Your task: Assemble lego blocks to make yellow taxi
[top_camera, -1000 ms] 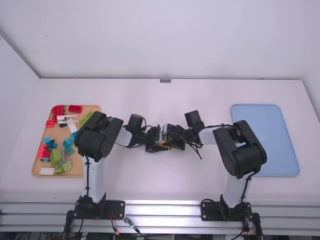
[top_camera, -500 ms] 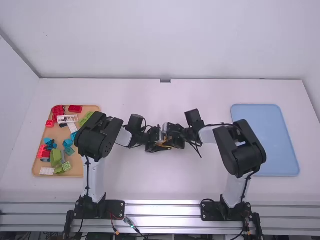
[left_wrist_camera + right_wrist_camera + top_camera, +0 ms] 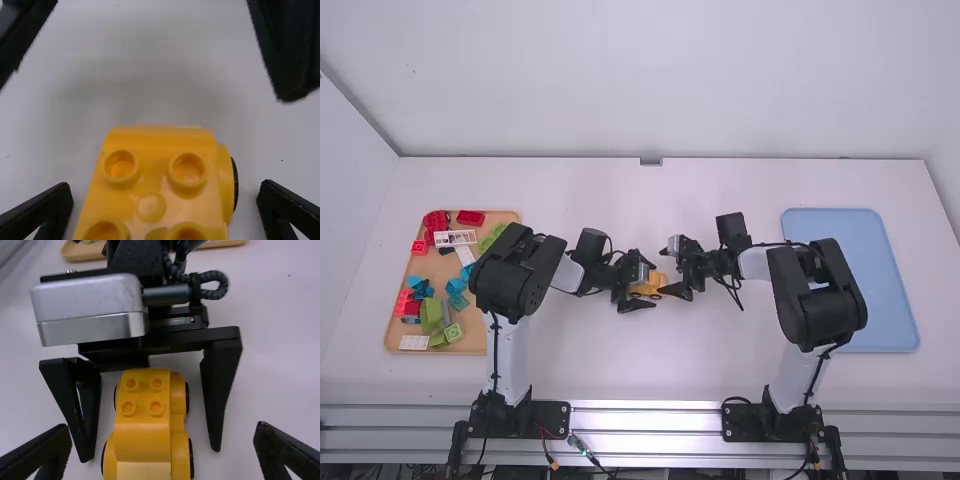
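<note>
Right end effector (image 3: 661, 271) withdrew, the yellow taxi (image 3: 145, 425) between left fingers (image 3: 634, 305).

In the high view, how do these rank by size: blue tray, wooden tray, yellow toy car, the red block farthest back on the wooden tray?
1. Blue tray and wooden tray: too alike to rank, each partly covered by an arm
2. Yellow toy car
3. Red block

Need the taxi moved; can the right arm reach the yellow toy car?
Probably yes: the right gripper is open and faces the yellow toy car, though the left gripper, also open, straddles it.
</note>
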